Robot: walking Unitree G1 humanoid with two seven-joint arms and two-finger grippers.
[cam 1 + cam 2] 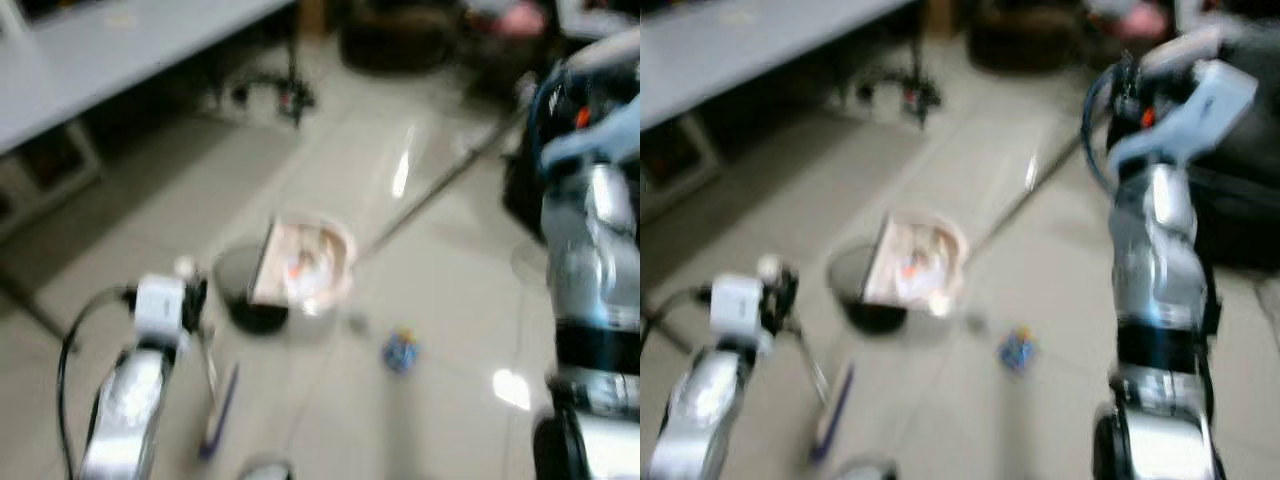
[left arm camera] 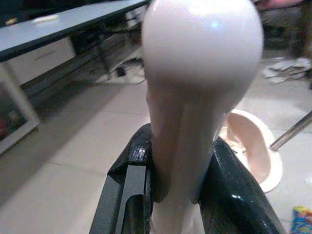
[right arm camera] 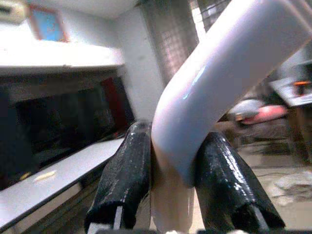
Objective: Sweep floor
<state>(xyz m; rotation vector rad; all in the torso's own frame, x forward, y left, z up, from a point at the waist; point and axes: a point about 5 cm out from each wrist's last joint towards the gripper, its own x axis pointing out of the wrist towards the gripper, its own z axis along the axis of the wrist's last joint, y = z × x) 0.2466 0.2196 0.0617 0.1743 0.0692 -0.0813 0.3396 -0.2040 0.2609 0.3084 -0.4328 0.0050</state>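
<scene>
Ahead of the left claw [image 2: 170, 195], clenched on 1 rounded white handle [image 2: 202, 53], are 1 pinkish dustpan [image 1: 305, 262] held up at the black bin and 1 blue scrap [image 1: 400, 350] on the floor [image 1: 440, 300]. The right claw [image 3: 170, 190] grips 1 bent white handle [image 3: 219, 68]; a tabletop [image 3: 53, 180] stands beyond.

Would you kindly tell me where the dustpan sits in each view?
Left eye view: dustpan in the air at the bin, centre.
Right eye view: in the air at the bin, left of centre.
Left wrist view: behind the broom handle gripped by the left tool.
Right wrist view: faces the wall; right tool grips a white handle.
Shared landmark: the grey desk.
</scene>
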